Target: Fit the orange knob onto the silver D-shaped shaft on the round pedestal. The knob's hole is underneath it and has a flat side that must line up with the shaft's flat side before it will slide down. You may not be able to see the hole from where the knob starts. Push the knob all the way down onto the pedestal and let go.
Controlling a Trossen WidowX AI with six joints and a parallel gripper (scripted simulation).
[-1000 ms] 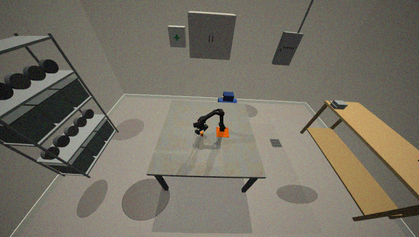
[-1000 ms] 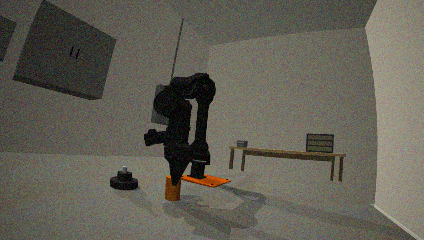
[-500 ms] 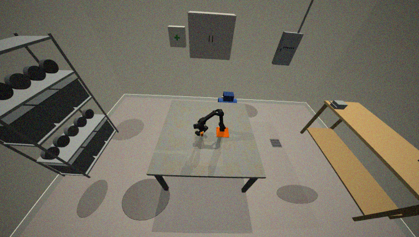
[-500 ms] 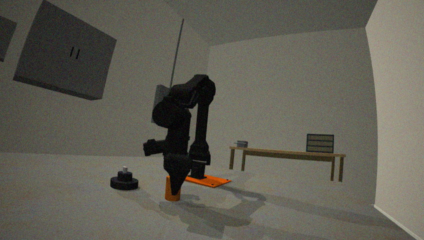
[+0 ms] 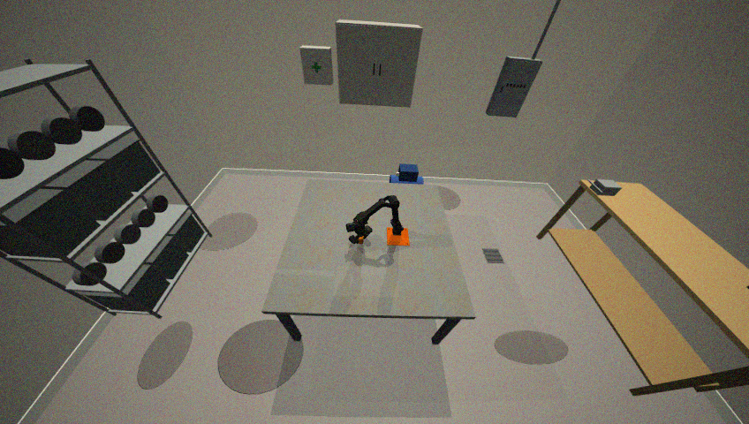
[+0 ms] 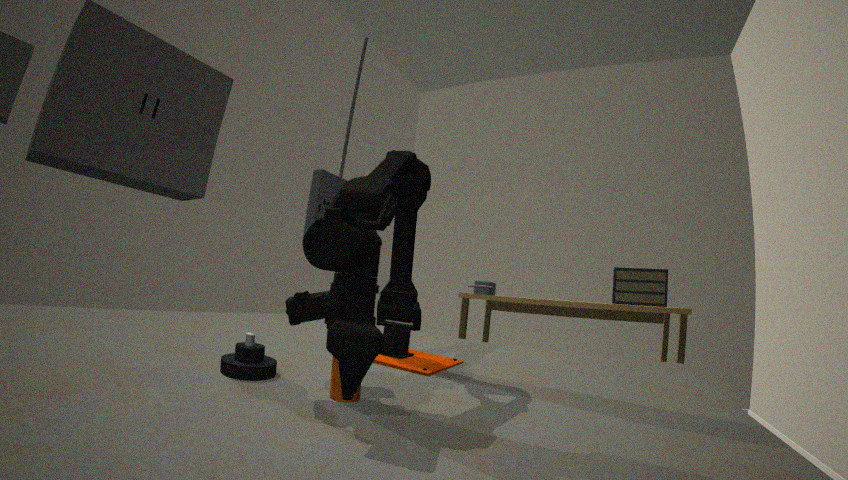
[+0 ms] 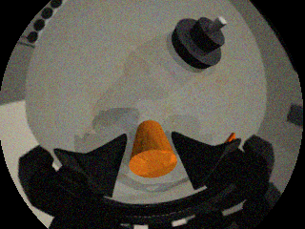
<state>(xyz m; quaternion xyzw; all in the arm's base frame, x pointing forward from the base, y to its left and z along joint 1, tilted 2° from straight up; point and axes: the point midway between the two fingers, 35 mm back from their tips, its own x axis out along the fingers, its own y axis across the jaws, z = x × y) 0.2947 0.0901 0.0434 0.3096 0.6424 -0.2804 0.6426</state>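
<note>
The orange knob stands upright on the table, its hole out of sight underneath. My gripper points down around the knob, one finger on each side. It is open, with narrow gaps between knob and fingers in the wrist view. The black round pedestal stands left of the gripper in the exterior view and at the upper right in the wrist view. Its silver shaft sticks up bare. The shaft's flat side cannot be made out.
The arm's orange base plate lies on the grey table, beyond the knob in the exterior view. A shelf rack and a wooden bench stand away from the table. The arm throws shadows around the knob.
</note>
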